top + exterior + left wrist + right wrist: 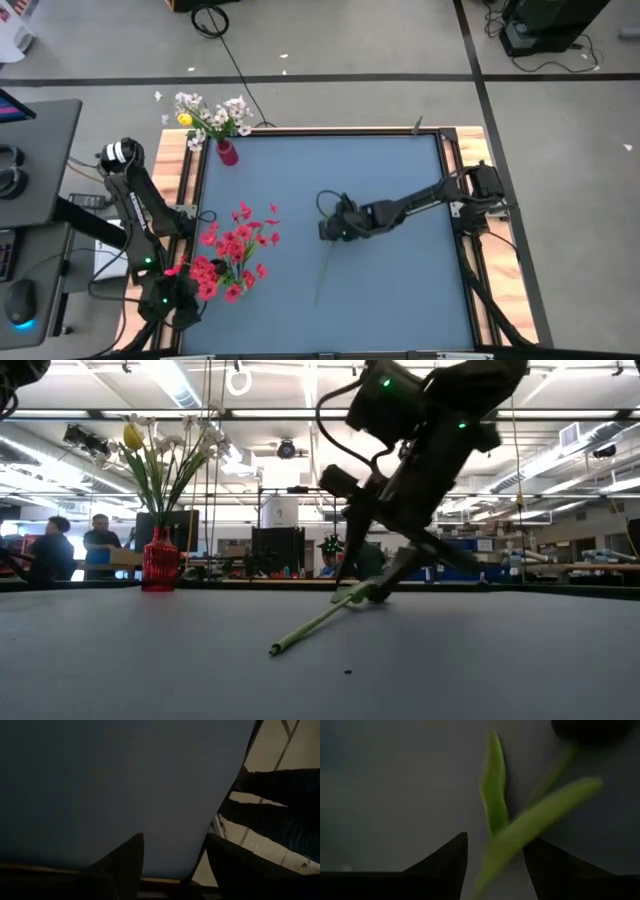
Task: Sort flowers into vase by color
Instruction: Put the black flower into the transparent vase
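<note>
Looking straight down from the high view, the blue table (pixel 400 300) has a red vase (pixel 227 152) at its far left corner. White flowers (pixel 213 108) and one yellow flower (pixel 185 119) stand in that vase. A bunch of red flowers (pixel 230 255) sits near the left edge, right by the left arm. The left gripper (pixel 175 300) is at the near left corner, beside those red flowers. The right arm reaches in from the right side, and the right gripper (pixel 333 228) is over the middle of the table. A thin green stem (pixel 325 268) runs from that gripper toward the near edge.

In the low view, the right gripper (pixel 365 588) comes down at a slant and is open over the upper part of the green stem (pixel 310 626). The stem lies on the table. The red vase (pixel 159 565) stands far back on the left, with the white flowers (pixel 195 442) and the yellow flower (pixel 133 436) above it. People sit in the room behind the table.

In the left wrist view, the left gripper (pixel 172 857) has its two dark fingers apart with nothing between them, above the blue table (pixel 100 780).

In the right wrist view, the right gripper (pixel 495 852) has a green stem (pixel 530 825) passing between its fingers, and a green leaf (pixel 494 785) sticks out past them.
</note>
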